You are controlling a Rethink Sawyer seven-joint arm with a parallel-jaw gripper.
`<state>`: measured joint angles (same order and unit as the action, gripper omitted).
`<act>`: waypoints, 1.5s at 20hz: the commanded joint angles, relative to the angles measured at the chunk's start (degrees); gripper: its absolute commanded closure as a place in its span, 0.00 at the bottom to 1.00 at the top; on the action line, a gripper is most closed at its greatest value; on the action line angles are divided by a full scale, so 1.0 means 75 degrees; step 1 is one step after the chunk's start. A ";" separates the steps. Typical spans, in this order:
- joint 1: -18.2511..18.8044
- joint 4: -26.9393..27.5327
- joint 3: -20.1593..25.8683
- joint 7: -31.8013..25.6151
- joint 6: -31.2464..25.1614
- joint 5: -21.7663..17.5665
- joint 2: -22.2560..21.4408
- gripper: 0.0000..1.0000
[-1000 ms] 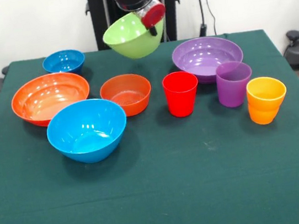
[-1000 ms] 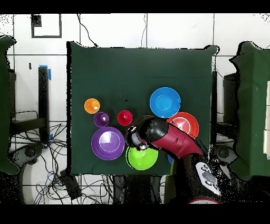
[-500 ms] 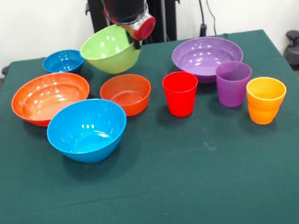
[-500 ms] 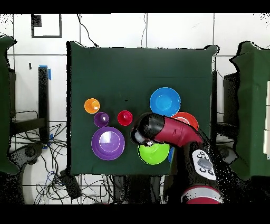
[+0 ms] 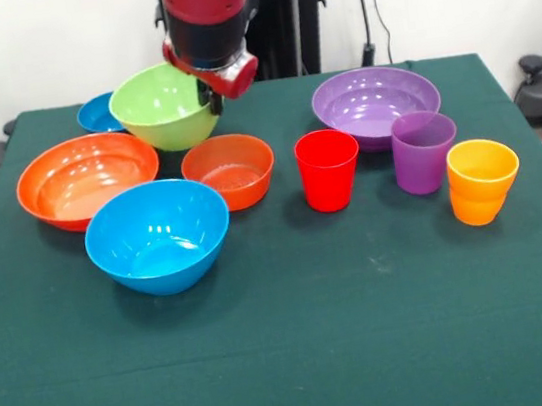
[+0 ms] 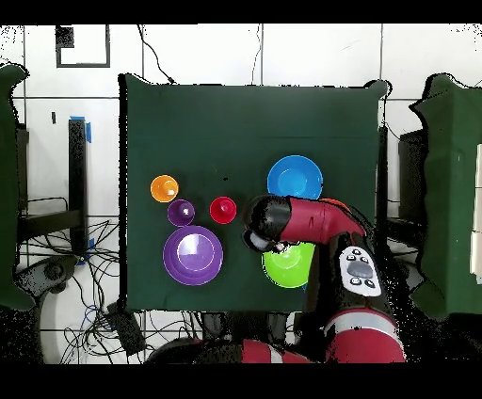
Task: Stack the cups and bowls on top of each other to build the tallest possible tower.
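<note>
Pincer (image 5: 208,99) grips your lime green bowl (image 5: 165,107) by its rim, apparently lifted; small dark blue bowl (image 5: 95,114) sits just behind, partly hidden

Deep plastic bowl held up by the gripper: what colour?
Lime green. The deep plastic bowl hangs from the gripper, pinched at its rim; the front view shows it best.

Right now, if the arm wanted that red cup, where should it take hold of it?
Probably by the rim, coming straight down from above. The red cup stands upright with its mouth open, so one finger could go inside and one outside the wall. The small orange bowl and purple cup stand apart from it, leaving room.
</note>
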<state>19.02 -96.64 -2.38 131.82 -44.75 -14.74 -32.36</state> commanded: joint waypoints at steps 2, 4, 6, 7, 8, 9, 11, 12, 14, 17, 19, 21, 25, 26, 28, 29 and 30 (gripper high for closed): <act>-0.0197 0.1896 0.1141 -0.2143 -0.1593 -0.1026 0.0883 1.00; -0.0185 0.2134 0.1234 -0.2209 -0.1894 -0.1098 0.0972 1.00; -0.0202 0.2363 0.1267 -0.2164 -0.2168 -0.1144 0.1048 1.00; -0.0209 0.2373 0.1255 -0.2053 -0.2235 -0.1138 0.1028 1.00; -0.0255 0.2407 0.1175 -0.1749 -0.2303 -0.1087 0.1000 1.00; -0.0246 0.2369 0.1173 -0.1654 -0.2330 -0.1075 0.0949 1.00; -0.0197 0.2288 0.1188 -0.1706 -0.2449 -0.1120 0.0806 1.00; -0.0172 0.2354 0.1236 -0.1859 -0.2594 -0.1160 0.0814 1.00; -0.0129 0.2399 0.1274 -0.1958 -0.2845 -0.1147 0.0742 1.00; -0.0085 0.2383 0.1314 -0.1878 -0.2984 -0.1061 0.0671 1.00; -0.0030 0.2450 0.1388 -0.1930 -0.3112 -0.1022 0.0679 1.00; 0.0015 0.2491 0.1479 -0.2087 -0.3239 -0.1040 0.0709 1.00; 0.0081 0.2484 0.1536 -0.2180 -0.3576 -0.1007 0.0595 1.00; 0.0180 0.2544 0.1610 -0.2384 -0.3799 -0.0989 0.0576 1.00; 0.0302 0.2473 0.1713 -0.2607 -0.3984 -0.0987 0.0383 1.00; 0.0346 0.2443 0.1746 -0.2647 -0.4037 -0.0991 0.0314 1.00; 0.0387 0.2420 0.1777 -0.2689 -0.4073 -0.0998 0.0258 1.00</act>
<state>19.84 -81.23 4.49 131.03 -67.52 -19.13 -27.66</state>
